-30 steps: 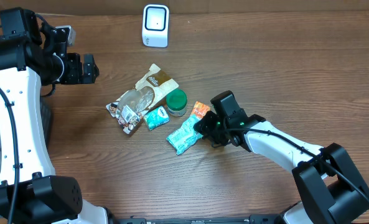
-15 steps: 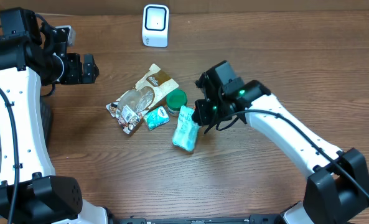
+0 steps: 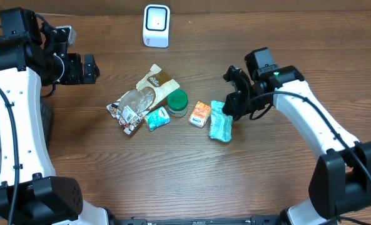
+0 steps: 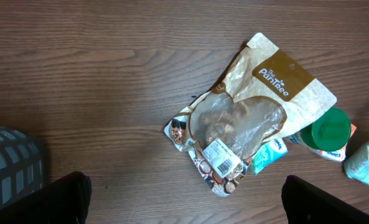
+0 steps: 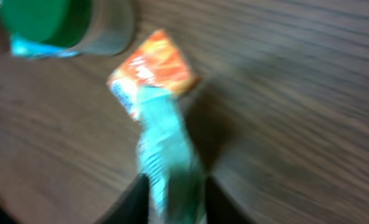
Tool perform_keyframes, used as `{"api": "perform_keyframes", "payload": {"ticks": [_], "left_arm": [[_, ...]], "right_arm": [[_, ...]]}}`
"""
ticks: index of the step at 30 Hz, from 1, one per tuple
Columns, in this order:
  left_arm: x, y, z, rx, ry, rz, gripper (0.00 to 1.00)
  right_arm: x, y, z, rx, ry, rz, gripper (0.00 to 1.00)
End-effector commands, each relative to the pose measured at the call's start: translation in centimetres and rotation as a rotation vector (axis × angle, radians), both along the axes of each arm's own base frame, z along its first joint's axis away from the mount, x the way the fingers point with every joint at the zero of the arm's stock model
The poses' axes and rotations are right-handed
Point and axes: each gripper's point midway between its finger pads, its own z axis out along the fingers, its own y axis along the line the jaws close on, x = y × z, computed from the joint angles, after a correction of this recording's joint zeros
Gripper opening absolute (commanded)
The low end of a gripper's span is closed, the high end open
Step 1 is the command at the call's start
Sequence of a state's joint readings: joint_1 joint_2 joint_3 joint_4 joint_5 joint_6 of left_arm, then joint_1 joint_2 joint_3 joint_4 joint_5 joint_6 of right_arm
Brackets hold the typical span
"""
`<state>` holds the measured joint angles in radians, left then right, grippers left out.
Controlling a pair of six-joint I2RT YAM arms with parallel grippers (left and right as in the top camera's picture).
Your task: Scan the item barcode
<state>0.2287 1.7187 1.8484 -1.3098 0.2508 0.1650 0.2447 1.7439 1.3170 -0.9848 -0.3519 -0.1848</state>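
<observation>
Right gripper [image 3: 233,105] and teal packet [image 3: 221,129]. The packet stands between the gripper's fingers [image 5: 134,200] in the blurred wrist view. They clamp it. An orange packet [image 3: 200,114] lies just beyond the packet's far end, and a green-lidded jar [image 3: 177,102] farther out. Left gripper [image 3: 88,69] is spread wide and empty, well apart from a tan pouch [image 4: 259,118] ahead of it.

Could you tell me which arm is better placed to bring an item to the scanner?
Right: the right gripper pinches the packet; the left gripper hangs open, empty, far from it.
</observation>
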Motion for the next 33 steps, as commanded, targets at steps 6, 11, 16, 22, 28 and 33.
{"api": "perform_keyframes", "payload": {"ticks": [6, 11, 16, 22, 28, 33], "left_arm": [[0.2, -0.4, 1.1, 0.010, -0.037, -0.030, 1.00], [0.2, -0.4, 1.1, 0.010, -0.036, -0.030, 1.00], [0.2, -0.4, 1.1, 0.010, -0.037, -0.030, 1.00], [0.2, -0.4, 1.1, 0.010, -0.037, -0.030, 1.00], [0.2, -0.4, 1.1, 0.010, -0.037, -0.029, 1.00], [0.2, -0.4, 1.1, 0.010, -0.037, -0.029, 1.00]], "right_arm": [[2.3, -2.3, 0.8, 0.096, 0.111, -0.398, 0.61], [0.9, 0.5, 0.0, 0.061, 0.195, -0.502, 0.53], [1.1, -1.0, -1.4, -0.062, 0.162, -0.537, 0.52], [2.0, -4.3, -1.3, -0.033, 0.129, -0.424, 0.53], [0.7, -1.8, -0.7, 0.116, 0.177, -0.291, 0.42], [-1.4, 0.6, -2.0, 0.115, 0.267, -0.325, 0.33]]}}
